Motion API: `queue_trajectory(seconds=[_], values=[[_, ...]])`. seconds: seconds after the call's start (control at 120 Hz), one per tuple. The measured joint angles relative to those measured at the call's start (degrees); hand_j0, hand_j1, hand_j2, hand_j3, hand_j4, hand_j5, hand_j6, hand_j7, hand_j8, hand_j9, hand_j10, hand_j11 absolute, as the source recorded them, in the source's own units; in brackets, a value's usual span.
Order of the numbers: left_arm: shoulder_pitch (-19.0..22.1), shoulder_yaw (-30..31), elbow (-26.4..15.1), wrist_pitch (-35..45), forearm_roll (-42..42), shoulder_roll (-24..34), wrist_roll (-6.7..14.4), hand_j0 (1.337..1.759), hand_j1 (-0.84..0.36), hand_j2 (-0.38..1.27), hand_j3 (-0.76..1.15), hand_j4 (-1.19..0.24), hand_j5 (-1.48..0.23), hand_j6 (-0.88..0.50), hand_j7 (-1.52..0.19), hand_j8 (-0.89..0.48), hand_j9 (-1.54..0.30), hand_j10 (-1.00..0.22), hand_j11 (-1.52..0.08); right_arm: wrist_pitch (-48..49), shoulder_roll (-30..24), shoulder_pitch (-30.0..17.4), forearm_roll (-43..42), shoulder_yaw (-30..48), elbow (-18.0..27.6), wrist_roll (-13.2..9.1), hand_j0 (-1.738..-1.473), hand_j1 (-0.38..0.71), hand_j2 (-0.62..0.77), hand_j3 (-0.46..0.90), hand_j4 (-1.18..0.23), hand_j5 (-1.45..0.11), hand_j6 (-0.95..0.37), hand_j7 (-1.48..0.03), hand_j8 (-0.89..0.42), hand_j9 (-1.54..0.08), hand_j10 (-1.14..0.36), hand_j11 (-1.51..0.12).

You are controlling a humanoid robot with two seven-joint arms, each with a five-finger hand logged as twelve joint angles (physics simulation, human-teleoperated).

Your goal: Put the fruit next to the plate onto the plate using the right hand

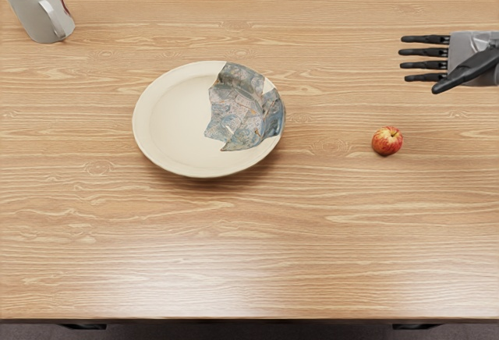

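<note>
So the apple [387, 140] is sitting bare on the counter [249, 239], over on the right side, closer to the right edge than to the middle and about halfway between the far and near edges. It's well apart from the plate [168, 118], which is roughly mid-counter, a bit left and toward the far edge.

Honestly, the apple is pretty much round, so there's no real long axis to speak of. It looks like it's standing upright, with the little dark stem dimple on top, tipped slightly toward the far edge. It's red with a yellowish patch.

The plate is cream coloured, and a jagged blue-grey pattern [243, 108] is part of its right side, reaching out to the rim on the side facing the apple. I can't tell what that pattern actually shows.

The right hand [448, 59] comes in at the right edge, up toward the far right corner. All four fingers are stretched out flat and pointing left, the thumb angles down-left, and it's holding nothing. It sits farther back than the apple and isn't touching it.

A grey mug [37, 6] is parked in the far left corner, handle facing the near side.
</note>
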Motion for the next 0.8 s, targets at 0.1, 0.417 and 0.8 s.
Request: queue_trajectory(seconds=[0.1,0.417,0.8], values=[[0.08,-0.01,0.0,0.0,0.0,0.0,0.0,1.658,0.35,0.0,0.0,0.0,0.0,0.0,0.0,0.0,0.0,0.0,0.0,0.0,0.23,0.66,-0.69,-0.11,0.03,0.0,-1.658,-0.35,0.0,0.0,0.0,0.0,0.0,0.0,0.0,0.0,0.0,0.0],[0.09,0.09,0.0,0.0,0.0,0.0,0.0,1.658,0.35,0.0,0.0,0.0,0.0,0.0,0.0,0.0,0.0,0.0,0.0,0.0,0.16,3.52,-10.02,-0.25,0.82,0.0,-1.658,-0.35,0.0,0.0,0.0,0.0,0.0,0.0,0.0,0.0,0.0,0.0],[0.09,0.15,0.0,0.01,0.0,0.0,0.0,1.658,0.35,0.0,0.0,0.0,0.0,0.0,0.0,0.0,0.0,0.0,0.0,-0.37,9.06,21.97,-30.85,-27.85,11.37,0.0,-1.658,-0.35,0.0,0.0,0.0,0.0,0.0,0.0,0.0,0.0,0.0,0.0]])
